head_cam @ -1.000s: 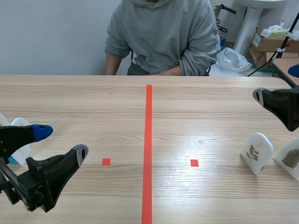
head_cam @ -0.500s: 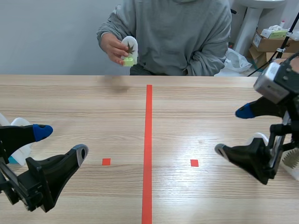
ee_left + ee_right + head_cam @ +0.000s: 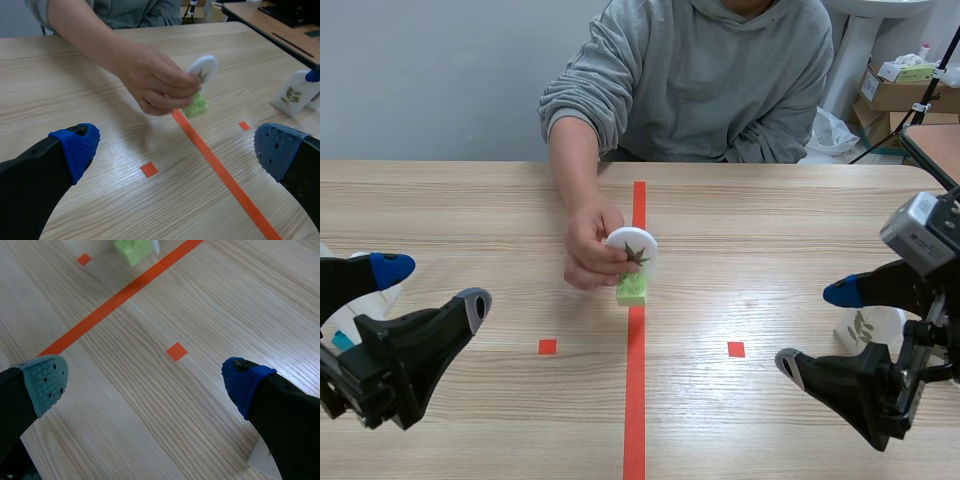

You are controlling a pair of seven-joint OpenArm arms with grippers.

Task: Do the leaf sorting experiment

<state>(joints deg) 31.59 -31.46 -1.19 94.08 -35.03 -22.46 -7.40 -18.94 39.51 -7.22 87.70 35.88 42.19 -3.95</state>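
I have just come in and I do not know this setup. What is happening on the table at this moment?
A person across the table holds a white leaf card on a green base in one hand, right at the orange-red centre line. It is unclear whether the card already rests on the table. The left gripper and the right gripper are both open and hold nothing, low at their own sides. A second leaf card stands beside the right gripper.

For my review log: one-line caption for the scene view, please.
Person's hand holds a green-based leaf card on the red centre line; robot's left hand and right hand open.
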